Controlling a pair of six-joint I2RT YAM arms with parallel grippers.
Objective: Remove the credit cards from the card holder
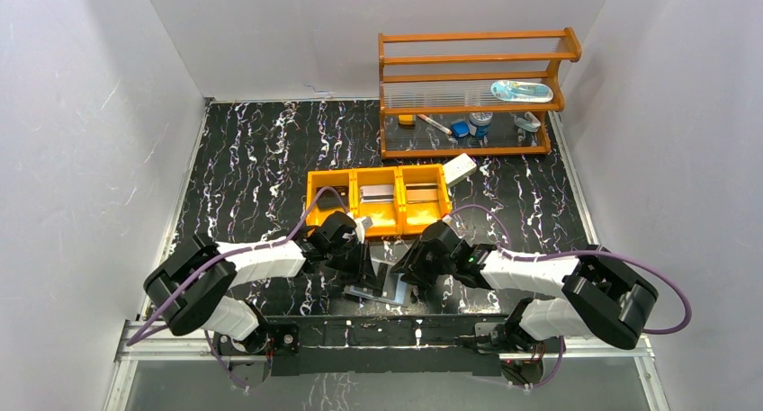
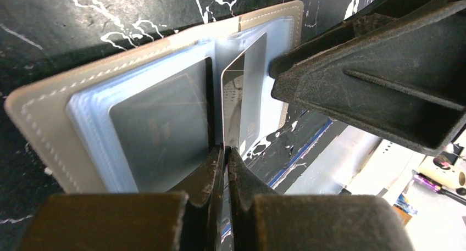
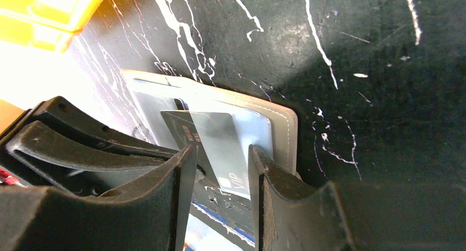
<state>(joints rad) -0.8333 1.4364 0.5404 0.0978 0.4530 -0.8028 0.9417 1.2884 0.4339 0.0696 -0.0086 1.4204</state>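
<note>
Card holder (image 1: 376, 288): lies opened near the front edge of the surface (image 1: 252, 159), between both arms, just in front of the orange tray (image 1: 311, 192). Pale grey-beige cover w/ white stitching. Inner faces are stacked clear blue-grey sleeves.
Dark card (image 2: 159, 130): seen flat inside the left-hand sleeve, fully tucked in, faint print only.
Silvery card (image 2: 244, 86): stands on edge by the fold, sticking partly out of its sleeve, rounded corner up.
Left claw (image 2: 225, 150): closed tight on the silvery card's lower edge.
Right claw (image 3: 220, 155): fingers held approx. half apart, tips down at the holder's right leaf. Nothing is clamped between them.
Tray: 3 compartments. A flat grey piece (image 1: 378, 193) is seen in the middle one, a flat brownish piece (image 1: 420, 193) in the right one.
Hidden / unclear: holder mostly covered by both claws in the top view. Its right leaf is cut off by the right claw's finger in the left wrist view. Card print is blurred; only "VIP" can be made out in the right wrist view. Tray pieces too small to be id'd as cards. Left compartment is crossed by a cable (image 1: 315, 209); contents can't be told.
</note>
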